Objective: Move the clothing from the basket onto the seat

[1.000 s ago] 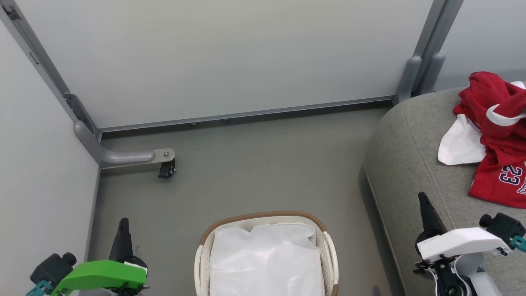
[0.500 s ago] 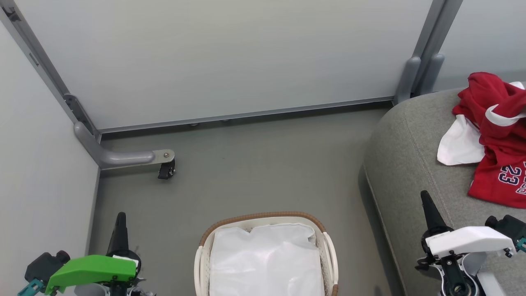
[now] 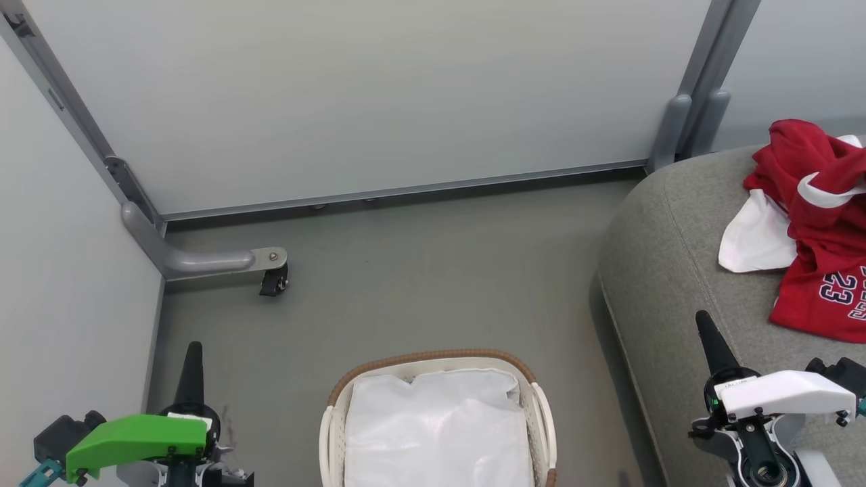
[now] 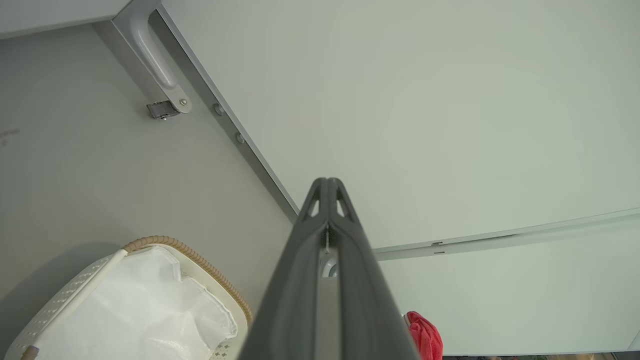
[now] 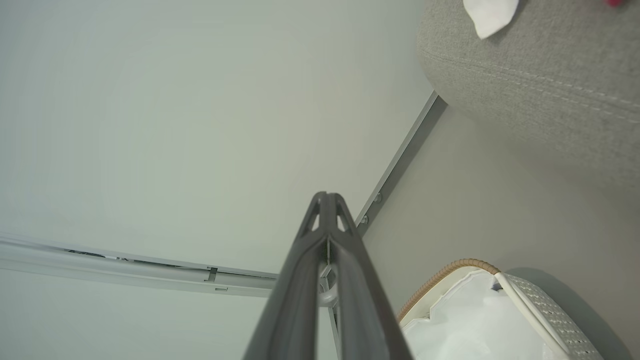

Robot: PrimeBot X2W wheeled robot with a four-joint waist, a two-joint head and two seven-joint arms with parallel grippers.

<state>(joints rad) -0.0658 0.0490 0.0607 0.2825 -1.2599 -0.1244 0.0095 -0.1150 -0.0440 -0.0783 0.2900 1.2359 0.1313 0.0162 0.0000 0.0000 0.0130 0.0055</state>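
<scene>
Resting low at the near left under a glossy green cover point(image 3: 135, 436), pointing the left gripper point(image 3: 191, 352) straight up the head view, pressing its two long, dark, tapered fingers together on nothing. Mirroring that at the near right under a smooth white cover point(image 3: 778, 393), aiming the right gripper point(image 3: 703, 321) up and slightly left over the edge of the seat point(image 3: 676, 270), fingers likewise closed tight and empty. Bracketing the basket point(image 3: 433, 356) on the matte grey floor point(image 3: 419, 270): oval, white slotted plastic, brown woven rim, cradling a crumpled white cloth liner point(image 3: 440, 433). Bearing the clothing point(image 3: 818, 223) farther off on the seat, a rounded grey woven-fabric cushion with a stitched seam; bright red, white-trimmed, rumpled, showing "23". Closing the far side with smooth pale wall panels point(image 3: 379, 101) in grey metal framing, carrying a small black caster point(image 3: 274, 281).
</scene>
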